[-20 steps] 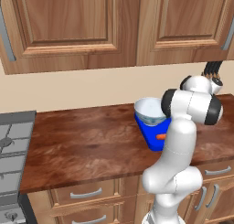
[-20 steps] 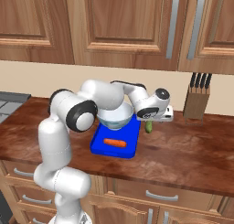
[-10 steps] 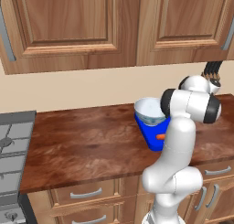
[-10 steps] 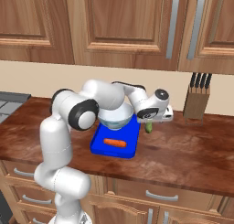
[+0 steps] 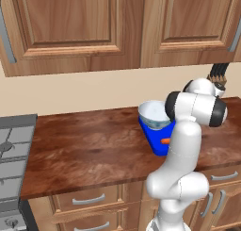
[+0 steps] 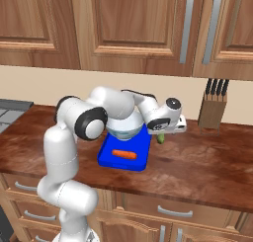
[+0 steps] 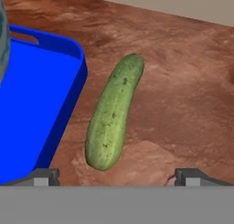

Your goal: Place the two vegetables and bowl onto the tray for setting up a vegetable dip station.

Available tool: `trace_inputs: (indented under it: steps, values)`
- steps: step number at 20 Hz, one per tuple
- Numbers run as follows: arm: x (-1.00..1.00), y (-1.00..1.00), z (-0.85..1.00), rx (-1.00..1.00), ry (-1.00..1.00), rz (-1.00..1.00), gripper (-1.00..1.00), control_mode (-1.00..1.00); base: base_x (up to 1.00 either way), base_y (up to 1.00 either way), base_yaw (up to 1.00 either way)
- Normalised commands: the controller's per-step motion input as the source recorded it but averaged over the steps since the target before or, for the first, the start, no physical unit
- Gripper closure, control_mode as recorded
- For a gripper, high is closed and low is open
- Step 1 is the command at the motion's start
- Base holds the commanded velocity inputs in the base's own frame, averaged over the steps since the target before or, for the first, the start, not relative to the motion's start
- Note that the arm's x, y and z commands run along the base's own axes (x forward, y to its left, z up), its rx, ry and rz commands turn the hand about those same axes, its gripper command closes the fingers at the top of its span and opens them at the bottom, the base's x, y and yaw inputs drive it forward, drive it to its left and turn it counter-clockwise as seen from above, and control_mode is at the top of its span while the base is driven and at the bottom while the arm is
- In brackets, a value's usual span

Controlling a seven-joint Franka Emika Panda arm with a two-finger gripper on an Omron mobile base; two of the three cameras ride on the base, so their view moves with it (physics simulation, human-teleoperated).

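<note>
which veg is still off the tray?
The green cucumber, lying on the wooden counter just beside the blue tray. The orange carrot already lies on the tray, in front of the bowl.

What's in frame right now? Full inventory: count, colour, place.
tray: 1, bright blue, on the counter
bowl: 1, white with pale bluish inside, on the tray's far end
carrot: 1, orange, on the tray in front of the bowl
cucumber: 1, green, on the counter just beside the tray's edge, off it
knife block: 1, wood with dark handles, at the back of the counter
stove: 1, grey, at the counter's other end
gripper: 1, open, over the cucumber
</note>
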Motion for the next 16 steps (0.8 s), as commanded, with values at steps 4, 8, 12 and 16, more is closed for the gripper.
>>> trace_inputs:
  steps: [4, 8, 12, 16]
  values:
    - [0.06, 0.04, -0.11, 0.00, 0.03, 0.00, -1.00, -1.00, 0.00, 0.00, 0.00]
    - [0.09, 0.05, -0.14, 0.00, 0.04, 0.00, -1.00, -1.00, 0.00, 0.00, 0.00]
    - [0.13, 0.02, -0.17, 0.00, 0.04, 0.00, -1.00, -1.00, 0.00, 0.00, 0.00]
    - [0.14, 0.00, -0.19, 0.00, 0.05, 0.00, -1.00, -1.00, 0.00, 0.00, 0.00]
